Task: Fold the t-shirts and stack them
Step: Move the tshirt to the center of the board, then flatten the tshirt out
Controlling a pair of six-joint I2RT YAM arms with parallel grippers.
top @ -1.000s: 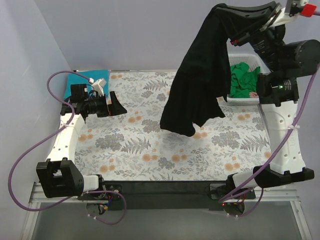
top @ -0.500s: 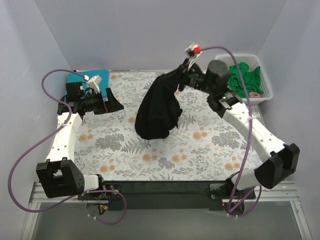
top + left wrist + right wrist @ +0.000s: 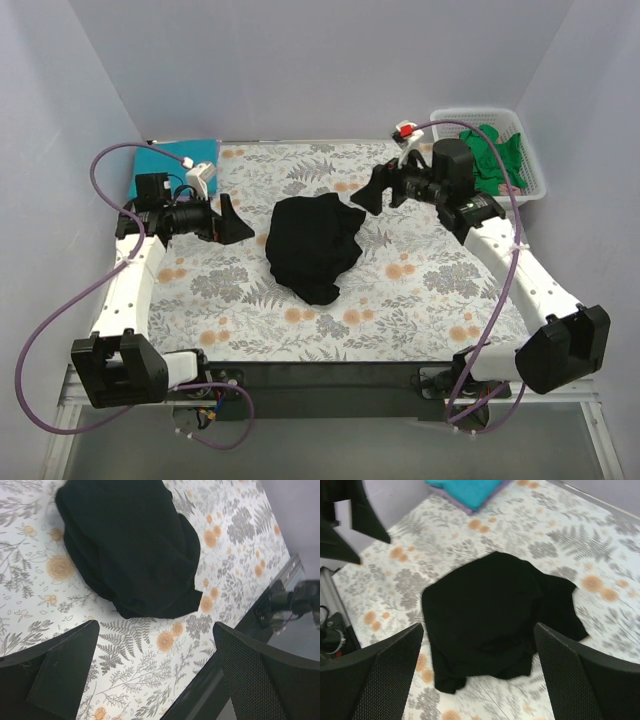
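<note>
basket (image 3: 532, 165): green shirts (image 3: 492, 158) inside | black shirt (image 3: 312, 245): crumpled on cover (image 3: 420, 290)

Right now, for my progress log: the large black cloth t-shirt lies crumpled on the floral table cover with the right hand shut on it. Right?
No. The large black cloth t-shirt lies crumpled on the floral table cover, but the right hand is open and apart from it; the right wrist view shows this.

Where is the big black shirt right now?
The black shirt lies crumpled near the middle of the floral cover in the overhead view, between the left tool and right tool.
</note>
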